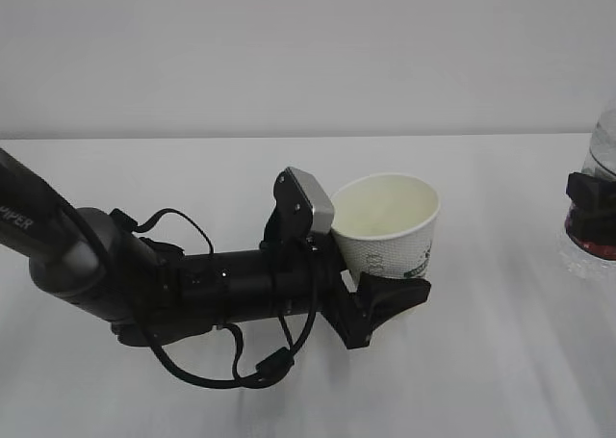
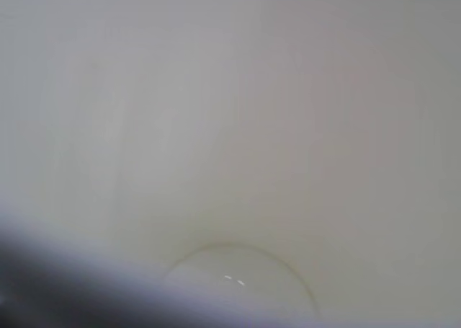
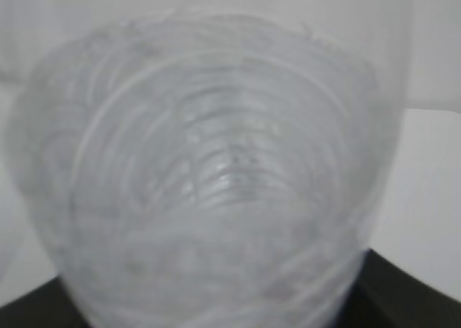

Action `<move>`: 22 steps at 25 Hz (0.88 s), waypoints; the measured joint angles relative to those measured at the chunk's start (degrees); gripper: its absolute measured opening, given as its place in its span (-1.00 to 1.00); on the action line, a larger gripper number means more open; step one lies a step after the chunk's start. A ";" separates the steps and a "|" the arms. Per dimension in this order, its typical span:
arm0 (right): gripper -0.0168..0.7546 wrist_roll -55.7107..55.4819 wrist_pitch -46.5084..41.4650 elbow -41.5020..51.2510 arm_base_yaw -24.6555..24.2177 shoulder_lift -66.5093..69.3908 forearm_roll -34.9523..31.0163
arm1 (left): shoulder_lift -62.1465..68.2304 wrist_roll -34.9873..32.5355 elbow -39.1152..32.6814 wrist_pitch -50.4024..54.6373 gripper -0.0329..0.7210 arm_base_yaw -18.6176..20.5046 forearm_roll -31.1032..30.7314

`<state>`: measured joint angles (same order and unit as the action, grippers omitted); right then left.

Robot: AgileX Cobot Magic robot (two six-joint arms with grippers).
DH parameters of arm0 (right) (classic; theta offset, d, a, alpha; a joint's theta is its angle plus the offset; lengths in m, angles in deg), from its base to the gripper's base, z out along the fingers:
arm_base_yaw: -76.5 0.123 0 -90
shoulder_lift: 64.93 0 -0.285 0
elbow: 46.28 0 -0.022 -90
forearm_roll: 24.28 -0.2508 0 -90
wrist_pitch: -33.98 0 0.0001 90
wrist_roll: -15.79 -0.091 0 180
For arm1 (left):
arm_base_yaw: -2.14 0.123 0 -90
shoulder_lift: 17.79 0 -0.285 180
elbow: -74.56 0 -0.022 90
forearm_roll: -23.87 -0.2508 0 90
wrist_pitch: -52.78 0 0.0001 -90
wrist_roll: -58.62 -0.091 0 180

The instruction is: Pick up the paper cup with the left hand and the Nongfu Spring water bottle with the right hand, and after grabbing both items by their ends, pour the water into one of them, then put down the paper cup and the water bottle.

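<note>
Looking along the white table [image 1: 500, 361] from outside, I see the left hand [image 1: 390, 298] reaching in from the left with its black fingers [image 1: 399, 294] clamped on the lower part of the paper cup [image 1: 390, 231]. The cup stands upright near the middle, mouth open upward. Far right of the cup, at the frame edge, the Nongfu Spring water bottle [image 1: 599, 202] sits pinched in the right hand [image 1: 589, 202], only partly seen.

On the left wrist, the cup's cream inside wall [image 2: 238, 126] fills everything, its round bottom low in view.

On the right wrist, the bottle's clear ribbed body [image 3: 209, 184] sits right against the lens, blurred.
</note>
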<state>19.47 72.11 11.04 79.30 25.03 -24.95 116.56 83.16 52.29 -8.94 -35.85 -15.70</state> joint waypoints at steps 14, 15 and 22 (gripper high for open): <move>0.20 0.00 -1.19 0.00 0.00 0.00 0.00 | 0.00 4.46 0.09 4.66 0.46 -1.79 -6.40; 0.20 0.00 -1.28 0.00 0.00 0.00 0.00 | 0.00 4.46 0.09 4.66 0.46 -1.79 -6.44; 0.20 0.00 -2.98 0.00 0.00 -1.64 0.10 | 0.00 4.46 0.09 4.66 0.46 -1.91 -7.23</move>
<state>19.47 69.13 11.04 79.30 23.39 -24.85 116.56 87.62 52.38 -4.28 -37.77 -22.93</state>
